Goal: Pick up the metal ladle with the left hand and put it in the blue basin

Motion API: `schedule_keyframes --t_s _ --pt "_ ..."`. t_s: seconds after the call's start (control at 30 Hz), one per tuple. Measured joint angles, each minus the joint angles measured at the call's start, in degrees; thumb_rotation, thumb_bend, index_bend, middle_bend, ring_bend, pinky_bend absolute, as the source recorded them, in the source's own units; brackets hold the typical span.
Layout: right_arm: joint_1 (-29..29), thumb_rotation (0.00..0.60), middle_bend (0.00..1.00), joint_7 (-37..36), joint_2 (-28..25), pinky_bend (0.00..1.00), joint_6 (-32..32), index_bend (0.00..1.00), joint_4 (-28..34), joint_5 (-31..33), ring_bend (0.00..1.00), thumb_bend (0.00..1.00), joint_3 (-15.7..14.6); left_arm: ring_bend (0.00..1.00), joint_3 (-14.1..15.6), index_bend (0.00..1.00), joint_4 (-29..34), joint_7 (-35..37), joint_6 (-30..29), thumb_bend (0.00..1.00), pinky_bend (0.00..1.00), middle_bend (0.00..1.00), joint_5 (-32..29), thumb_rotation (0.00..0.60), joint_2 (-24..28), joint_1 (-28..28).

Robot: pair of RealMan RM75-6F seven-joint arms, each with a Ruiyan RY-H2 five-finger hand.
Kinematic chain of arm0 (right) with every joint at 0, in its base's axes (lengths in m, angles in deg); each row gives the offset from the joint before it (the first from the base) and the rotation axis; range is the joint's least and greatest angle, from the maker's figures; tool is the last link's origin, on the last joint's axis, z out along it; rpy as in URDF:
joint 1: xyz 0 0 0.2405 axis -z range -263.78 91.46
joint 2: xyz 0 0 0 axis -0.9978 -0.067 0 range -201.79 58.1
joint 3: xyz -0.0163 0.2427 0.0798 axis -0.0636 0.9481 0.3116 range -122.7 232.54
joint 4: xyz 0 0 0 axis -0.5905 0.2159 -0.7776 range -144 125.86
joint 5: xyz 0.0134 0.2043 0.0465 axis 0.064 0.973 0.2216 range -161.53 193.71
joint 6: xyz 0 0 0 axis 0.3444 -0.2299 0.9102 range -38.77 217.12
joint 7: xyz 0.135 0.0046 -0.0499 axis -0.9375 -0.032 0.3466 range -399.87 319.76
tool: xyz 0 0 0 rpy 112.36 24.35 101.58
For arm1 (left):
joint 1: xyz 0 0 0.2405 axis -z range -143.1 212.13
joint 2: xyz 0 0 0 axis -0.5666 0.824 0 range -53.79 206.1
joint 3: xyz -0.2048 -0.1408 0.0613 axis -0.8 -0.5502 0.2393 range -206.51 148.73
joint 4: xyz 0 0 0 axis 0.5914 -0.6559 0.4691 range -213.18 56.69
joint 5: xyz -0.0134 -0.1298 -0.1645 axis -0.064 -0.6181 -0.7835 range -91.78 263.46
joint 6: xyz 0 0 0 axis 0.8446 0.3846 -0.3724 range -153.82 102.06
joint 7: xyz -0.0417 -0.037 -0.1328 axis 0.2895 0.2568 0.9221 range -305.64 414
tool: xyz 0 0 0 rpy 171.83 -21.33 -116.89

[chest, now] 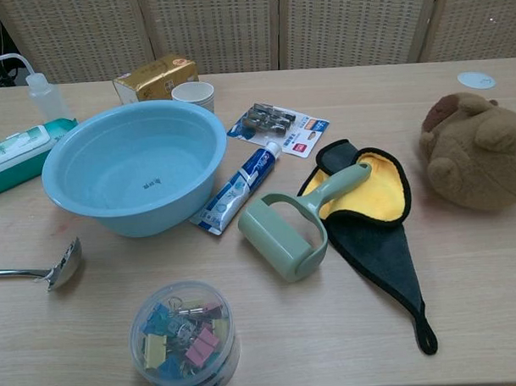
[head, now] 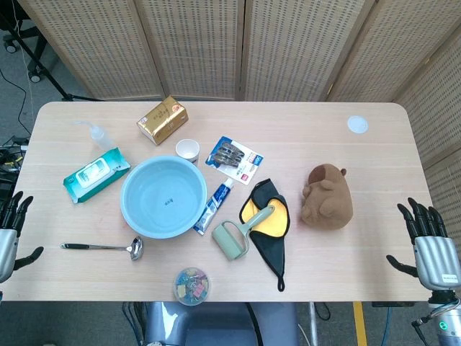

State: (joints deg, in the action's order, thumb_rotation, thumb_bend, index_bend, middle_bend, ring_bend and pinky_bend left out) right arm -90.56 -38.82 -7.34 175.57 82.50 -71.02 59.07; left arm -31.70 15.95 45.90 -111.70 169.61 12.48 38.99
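A: Where does the round light-blue plastic basin (head: 163,196) sit?

B: Left of centre on the pale wooden table (head: 338,267), a toothpaste tube (head: 214,207) touching its right side.

A: And the metal ladle with the dark handle (head: 104,247)?

B: Just in front of the basin, flat, long axis parallel to the near edge, bowl pointing right, handle left.

A: The hands?

B: Left hand (head: 11,231) hangs off the left edge, fingers spread, empty; right hand (head: 431,245) likewise past the right edge. Bare wood lies between ladle and left hand.
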Motion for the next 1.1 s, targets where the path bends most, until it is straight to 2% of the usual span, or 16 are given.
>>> schedule_keyframes --t_s 0.3,0.53,0.97,1.0,1.03,1.07,1.1 --pt "-0.1 0.6 0.0 0.0 0.1 0.0 -0.2 0.0 0.3 -0.2 0.0 0.0 -0.2 0.0 0.6 0.0 0.5 0.9 1.5 0.16 0.0 0.0 0.2 0.6 0.5 0.3" --pt "-0.1 0.6 0.0 0.2 0.2 0.0 -0.4 0.0 0.3 0.2 0.0 0.0 -0.1 0.0 3.6 0.0 1.0 4.0 8.9 0.17 0.01 0.0 1.4 0.6 3.0 1.9" --pt "-0.1 0.6 0.0 -0.7 -0.1 0.0 -0.5 0.0 0.7 0.3 0.0 0.0 -0.1 0.0 3.6 0.04 -0.9 2.6 16.2 0.22 0.01 0.01 -6.4 0.6 2.4 3.9" --pt "0.0 0.6 0.0 -1.0 -0.2 0.0 -0.5 0.0 0.7 0.4 0.0 0.0 0.0 0.0 3.5 0.04 -1.3 2.4 16.8 0.22 0.01 0.03 -7.0 0.6 2.0 4.2" --pt "0.0 0.6 0.0 -1.2 -0.2 0.0 -0.5 0.0 0.8 0.4 0.0 0.0 0.0 0.04 3.3 0.04 -1.7 2.0 17.2 0.22 0.02 0.13 -7.6 0.6 1.3 4.4" --pt "0.0 0.6 0.0 -1.5 -0.3 0.0 -0.5 0.0 0.8 0.5 0.0 0.0 0.0 0.13 3.2 0.04 -1.9 1.5 17.4 0.22 0.08 0.27 -7.9 0.6 0.9 4.6" --pt "0.0 0.6 0.0 -1.7 -0.5 0.0 -0.5 0.0 0.9 0.5 0.0 0.0 0.1 0.15 3.0 0.04 -2.2 1.0 17.5 0.22 0.1 0.3 -8.2 0.6 0.6 4.8"
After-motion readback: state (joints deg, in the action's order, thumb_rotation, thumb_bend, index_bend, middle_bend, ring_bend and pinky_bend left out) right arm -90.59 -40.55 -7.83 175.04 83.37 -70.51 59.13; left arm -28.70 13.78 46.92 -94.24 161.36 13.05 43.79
